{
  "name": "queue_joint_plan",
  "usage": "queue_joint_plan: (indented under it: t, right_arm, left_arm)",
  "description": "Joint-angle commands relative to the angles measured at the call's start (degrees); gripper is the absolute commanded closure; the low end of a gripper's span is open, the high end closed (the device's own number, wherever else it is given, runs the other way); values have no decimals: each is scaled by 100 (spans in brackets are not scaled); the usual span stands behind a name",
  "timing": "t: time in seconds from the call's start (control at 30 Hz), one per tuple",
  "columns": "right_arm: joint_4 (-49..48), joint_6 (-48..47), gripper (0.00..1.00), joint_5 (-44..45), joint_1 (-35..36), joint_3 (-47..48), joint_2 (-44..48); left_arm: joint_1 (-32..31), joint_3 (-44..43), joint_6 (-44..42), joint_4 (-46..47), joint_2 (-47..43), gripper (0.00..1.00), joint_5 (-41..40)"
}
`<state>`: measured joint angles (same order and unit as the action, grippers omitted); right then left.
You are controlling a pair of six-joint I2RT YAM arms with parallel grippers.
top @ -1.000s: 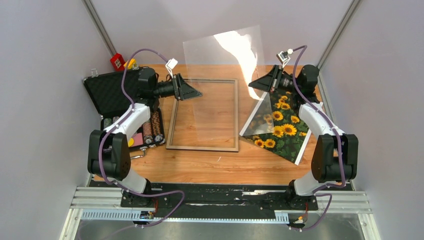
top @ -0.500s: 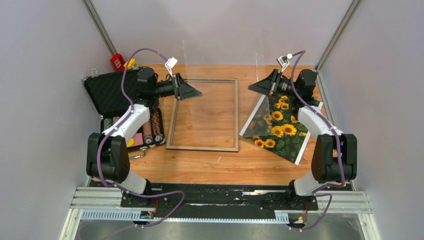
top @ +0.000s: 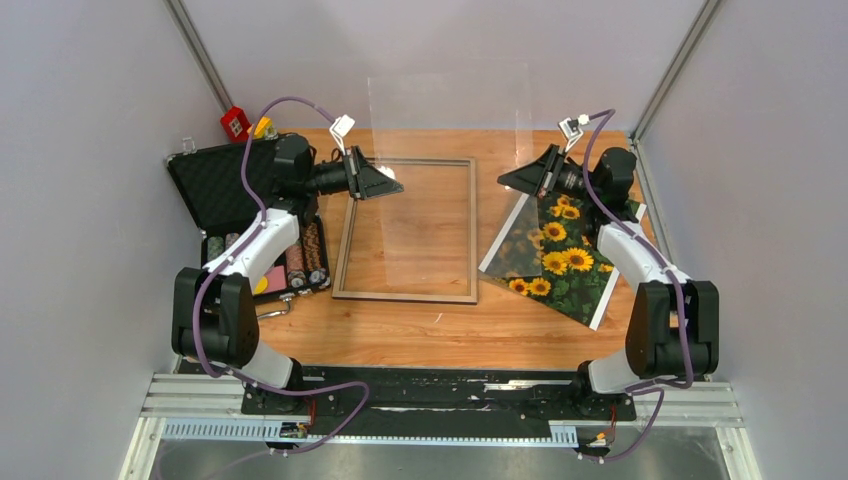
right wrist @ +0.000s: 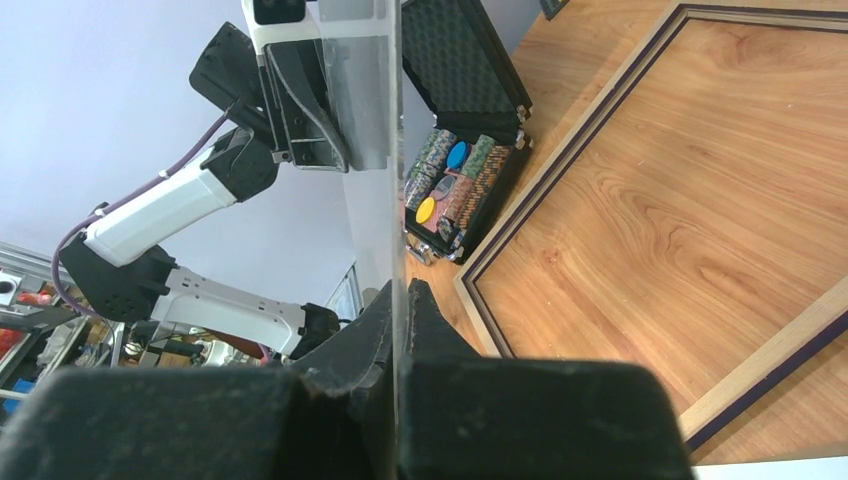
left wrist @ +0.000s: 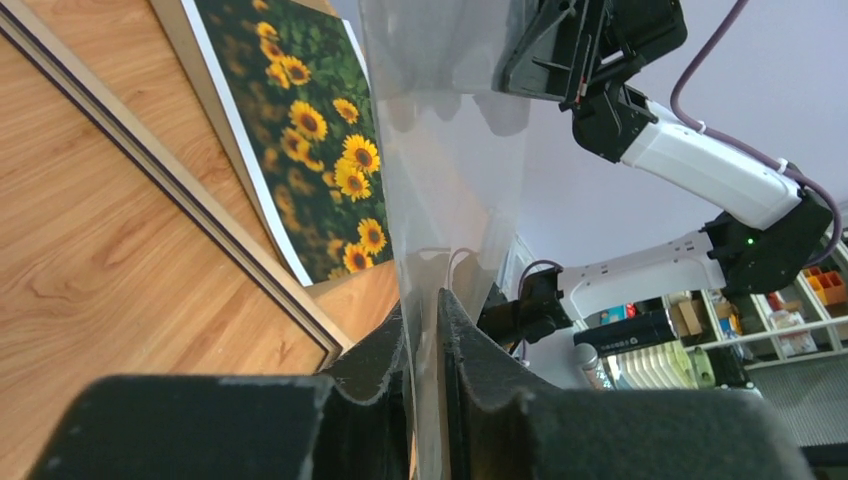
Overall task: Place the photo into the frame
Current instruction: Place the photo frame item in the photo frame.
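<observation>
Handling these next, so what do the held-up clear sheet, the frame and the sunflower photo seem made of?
The clear sheet: thin, glossy and transparent, showing slightly wavy reflections. That suggests plastic, but it could be glass.
The frame: wood or wood-look, with a matte tan border and a dark navy edge.
The photo: printed paper lying flat. I can't tell its sheen.

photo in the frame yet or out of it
Out. The photo lies flat on the table, to the right of the frame. Only bare wood shows inside the frame's border.
</observation>
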<state>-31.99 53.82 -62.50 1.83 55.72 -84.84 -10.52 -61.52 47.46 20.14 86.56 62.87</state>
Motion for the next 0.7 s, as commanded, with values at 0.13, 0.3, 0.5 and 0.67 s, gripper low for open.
queue_joint_plan:
  t: [0.13,0.3,0.5,0.67]
  right_arm:
    - [-310,-197,95,197,81,-137,354]
    - [-93,-343,69,316,86,-251,468]
    - [465,-737,38,540,81,-295,581]
    - [1128,-1306,19,985,73,-330,701]
  left_arm:
    - [-36,-210,-415,-447,-161,100,-230]
    - [-37,-189,-457,-547,-210,100,-307]
    - [-24,-246,-705,-1050,-223,100,-330]
    - [61,-520,-1383,-2171,-148,100,-352]
